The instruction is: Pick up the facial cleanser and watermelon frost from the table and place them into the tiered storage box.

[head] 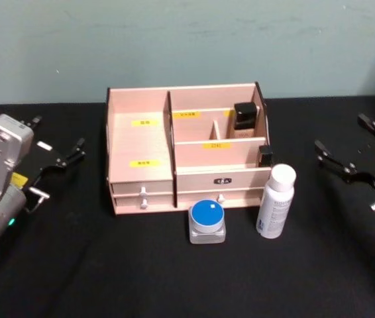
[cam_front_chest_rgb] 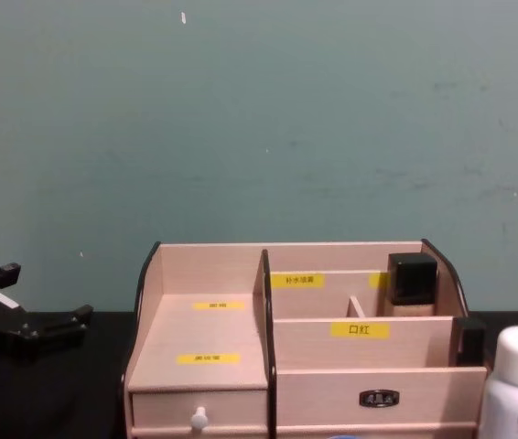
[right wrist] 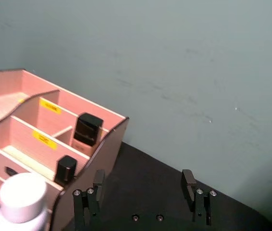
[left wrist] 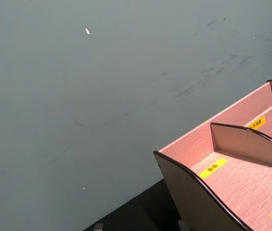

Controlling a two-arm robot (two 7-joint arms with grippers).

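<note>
Two items stand on the black table covering (head: 108, 278), neither yet lifted. A white cylindrical plastic bottle with a white cap (head: 277, 202), taken to be the facial cleanser, is at lower right of centre in the head view. A small square clear jar with a round blue lid (head: 207, 222), taken to be the watermelon frost, is at lower centre. The pale pink-beige wooden tiered storage box (head: 141, 142) fills mid-frame. The bottle is just beside its front right corner, and the jar is just in front of its drawers.

Recommended first pick:
1. Use the right gripper (head: 338, 131), at the right edge of the frame, since it is the nearer one to the bottle.
2. Approach the bottle body from the open side, away from the box's black-edged panel.
3. Close on the mid-body, below the cap, so the upright bottle does not tip.
4. Lift clear of the box wall before moving over a compartment. A black-capped beige bottle (head: 244, 122) already occupies the rear right one.

Gripper condition: in the right wrist view the right gripper (right wrist: 143, 183) has its fingers spread wide, holding and touching nothing. The left gripper (head: 60, 131), at mid-left, is likewise spread apart and empty, well apart from both items.
</note>
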